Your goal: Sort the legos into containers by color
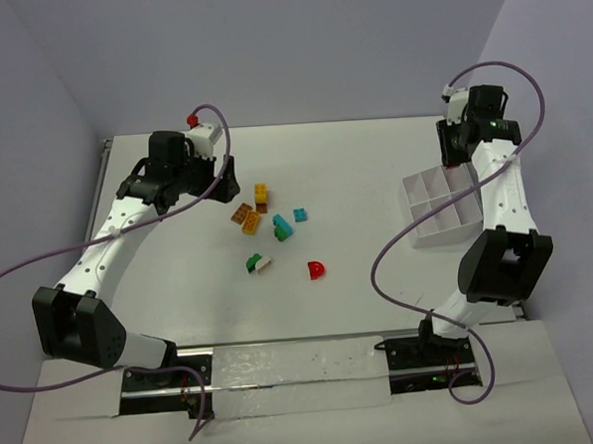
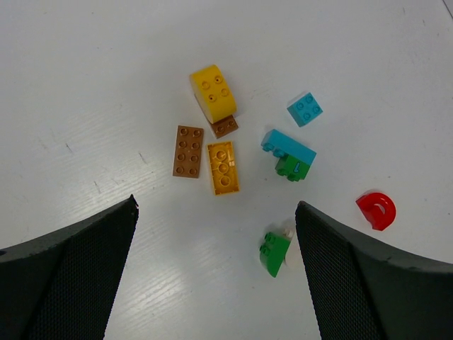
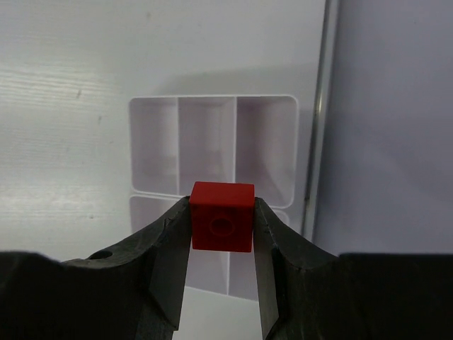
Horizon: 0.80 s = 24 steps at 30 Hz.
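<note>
Right pincer [image 3: 221,228]: clamped on a red brick [image 3: 221,212], held over the white tray [image 3: 177,142].
Left pincer [image 2: 216,205]: jaws wide apart, nothing between them, above the loose legos [image 2: 223,167].
Legos: yellow [image 2: 214,92], brown [image 2: 188,151], teal [image 2: 305,109] and green [image 2: 274,251] bricks and a red half-round [image 2: 376,210] lie clustered on the table [image 2: 85,85], well apart from the tray.

A robotics lab bench: bare white table [image 1: 374,178], plain walls [image 1: 268,54] (purple cables [image 1: 374,266] trailing).

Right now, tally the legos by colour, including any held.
Yellow lego: 1
Orange lego: 1
Brown legos: 2
Teal legos: 2
Green legos: 2
White lego: 1
Red legos: 2, the half-round and the brick in the right end effector
Total: 11
</note>
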Tool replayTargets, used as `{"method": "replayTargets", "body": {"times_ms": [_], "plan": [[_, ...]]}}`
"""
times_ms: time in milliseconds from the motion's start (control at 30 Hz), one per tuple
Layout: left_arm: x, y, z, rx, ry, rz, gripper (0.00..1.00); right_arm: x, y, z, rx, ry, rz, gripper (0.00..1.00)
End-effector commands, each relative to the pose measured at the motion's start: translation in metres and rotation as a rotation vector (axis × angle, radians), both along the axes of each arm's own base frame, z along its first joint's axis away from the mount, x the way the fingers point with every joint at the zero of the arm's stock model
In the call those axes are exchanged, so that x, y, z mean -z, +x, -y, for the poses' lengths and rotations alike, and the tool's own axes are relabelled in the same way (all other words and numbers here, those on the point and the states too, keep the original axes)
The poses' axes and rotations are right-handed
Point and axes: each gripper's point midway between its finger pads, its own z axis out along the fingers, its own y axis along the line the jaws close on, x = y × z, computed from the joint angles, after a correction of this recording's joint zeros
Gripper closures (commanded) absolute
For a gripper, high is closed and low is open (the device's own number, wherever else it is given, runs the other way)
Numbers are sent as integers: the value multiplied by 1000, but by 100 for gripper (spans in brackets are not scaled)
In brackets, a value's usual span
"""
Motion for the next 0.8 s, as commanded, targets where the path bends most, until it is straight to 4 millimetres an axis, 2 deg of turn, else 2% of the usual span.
{"method": "replayTargets", "body": {"times_ms": [0, 167, 300, 400, 633, 767], "plan": [[-20, 9, 5, 5, -11, 56, 1, 6, 11, 29, 25, -58, -21, 100], [-19, 8, 5, 5, -15, 54, 1, 26, 19, 40, 35, -71, -54, 100], [-18, 9, 5, 5, -13, 54, 1, 33, 26, 42, 40, -72, -62, 98], [-17, 9, 5, 6, -12, 48, 1, 43, 28, 45, 46, -79, -76, 91], [-15, 9, 5, 4, -12, 45, 1, 53, 29, 51, 56, -105, -93, 88], [-15, 8, 8, 15, -19, 36, 1, 57, 30, 52, 54, -107, -100, 83]]}}
